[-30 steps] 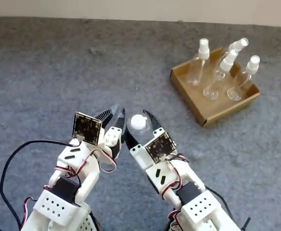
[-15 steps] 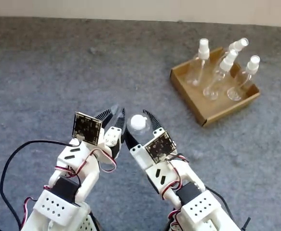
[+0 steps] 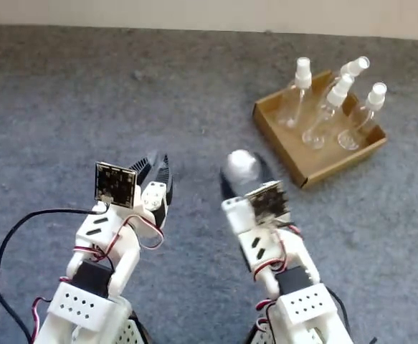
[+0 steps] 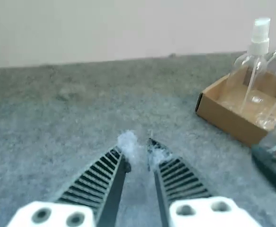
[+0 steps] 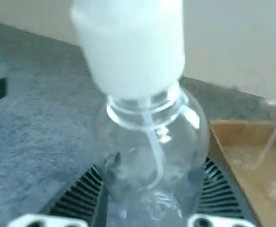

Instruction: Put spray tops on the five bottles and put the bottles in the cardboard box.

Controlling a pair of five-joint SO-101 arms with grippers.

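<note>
Here, clear spray-topped bottle in right hand.

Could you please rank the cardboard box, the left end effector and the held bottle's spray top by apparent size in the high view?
1. cardboard box
2. left end effector
3. spray top

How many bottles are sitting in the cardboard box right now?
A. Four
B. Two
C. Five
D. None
A. Four bottles with spray tops stand in the cardboard box. A fifth bottle is outside the box, clamped in the right gripper.
</note>
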